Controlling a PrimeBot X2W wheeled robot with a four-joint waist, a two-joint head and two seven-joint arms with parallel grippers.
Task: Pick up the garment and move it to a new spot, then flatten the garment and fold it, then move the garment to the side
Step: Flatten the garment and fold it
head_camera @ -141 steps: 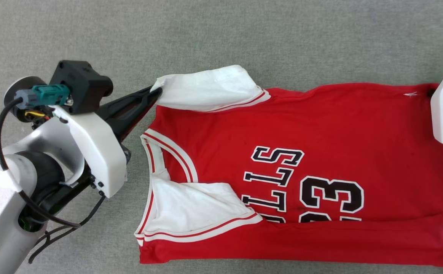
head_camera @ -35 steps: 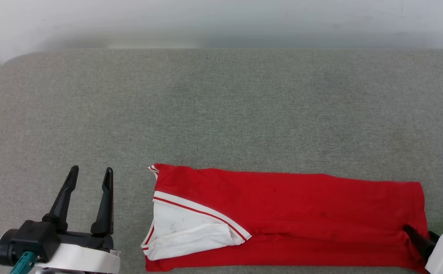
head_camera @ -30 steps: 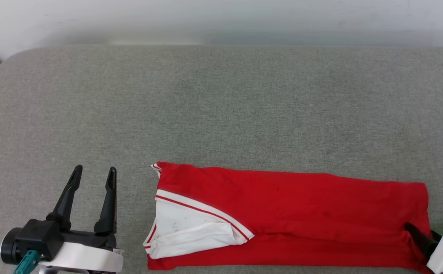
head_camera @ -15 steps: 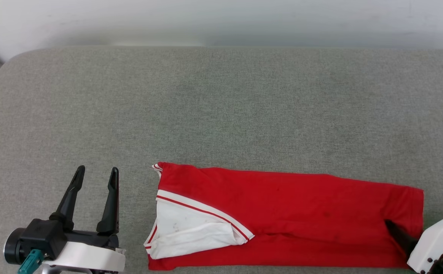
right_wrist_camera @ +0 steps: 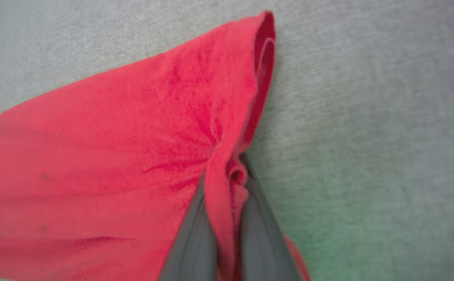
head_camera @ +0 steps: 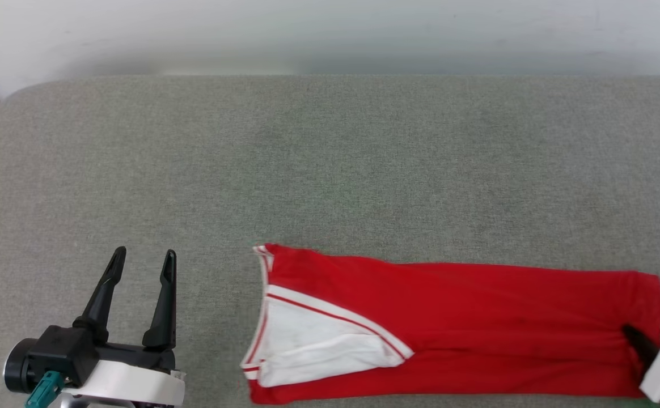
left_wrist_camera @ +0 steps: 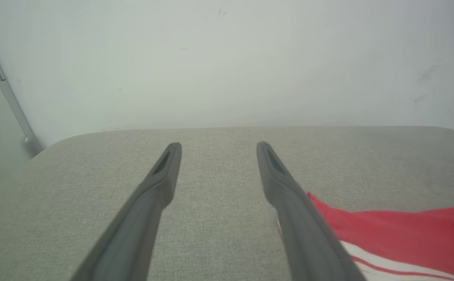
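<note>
right hand: closed, pinching a fold of red cloth at the garment's right end; the fold bunches up between my two fingers.
left hand: open and holding nothing, its fingers spread and pointing away from me, above the grey padded surface.
garment: lies near my edge of the padded surface as a long, flat red strip running left to right.
garment to left hand: its collar end is to the right of my left hand and apart from it, with bare surface between them.
white sleeve: folded in on the strip's left end, edged with red-and-white trim.
beyond the garment: bare grey surface up to a pale wall.
</note>
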